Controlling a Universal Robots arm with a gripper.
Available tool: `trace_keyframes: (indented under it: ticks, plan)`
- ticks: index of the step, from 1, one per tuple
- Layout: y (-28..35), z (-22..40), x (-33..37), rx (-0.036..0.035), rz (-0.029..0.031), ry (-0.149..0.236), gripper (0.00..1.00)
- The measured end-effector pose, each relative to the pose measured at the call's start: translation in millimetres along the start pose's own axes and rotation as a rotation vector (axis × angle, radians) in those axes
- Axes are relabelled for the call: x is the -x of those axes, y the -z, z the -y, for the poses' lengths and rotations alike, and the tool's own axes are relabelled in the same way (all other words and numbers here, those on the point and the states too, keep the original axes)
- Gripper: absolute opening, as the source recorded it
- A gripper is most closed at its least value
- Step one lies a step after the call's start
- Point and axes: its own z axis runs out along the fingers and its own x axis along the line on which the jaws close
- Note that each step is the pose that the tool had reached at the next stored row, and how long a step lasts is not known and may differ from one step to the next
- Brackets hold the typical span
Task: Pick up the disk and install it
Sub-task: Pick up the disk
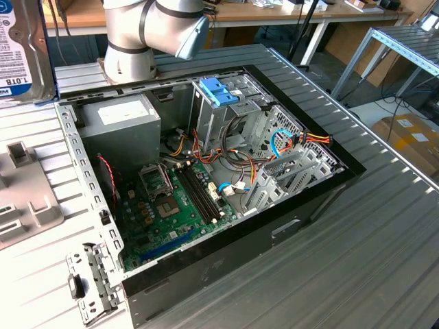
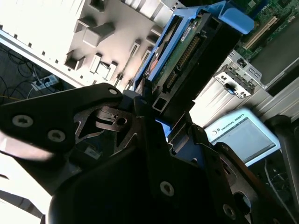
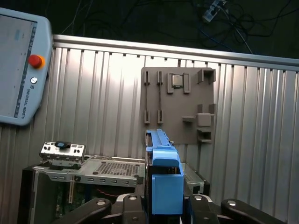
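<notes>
Arm (image 1: 156, 31): silver joints with a grey-blue cap, bent, at the far side of the scene in the exterior view. Gripper (image 3: 166, 204) in the first wrist view: black fingers (image 3: 138, 210) clamped on both sides of the disk (image 3: 164, 172), which stands edge-up between them, blue rail facing the camera.

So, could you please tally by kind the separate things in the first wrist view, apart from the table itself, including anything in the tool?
disk, gripped in the tool: 1
teach pendant: 1
grey fixture plate: 1
small metal bracket: 1
open computer case: 1
Total: 5
</notes>
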Motion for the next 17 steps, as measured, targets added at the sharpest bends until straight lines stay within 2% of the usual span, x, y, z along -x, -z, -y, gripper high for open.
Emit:
trace_keyframes:
  ticks: [3,4,6,8,17]
  plan:
    - [-1.5,32.6,-10.1,0.0145,0.0019,0.0,0.37]
    - [-1.7,39.4,-12.2,0.017,0.0022,0.0,0.37]
    - [-1.9,45.0,-13.9,0.0191,0.0024,0.0,0.37]
    - [-1.9,47.6,-14.7,0.02,0.0024,0.0,0.37]
    - [-2.3,67.6,-20.3,0.0275,0.0031,-0.001,0.37]
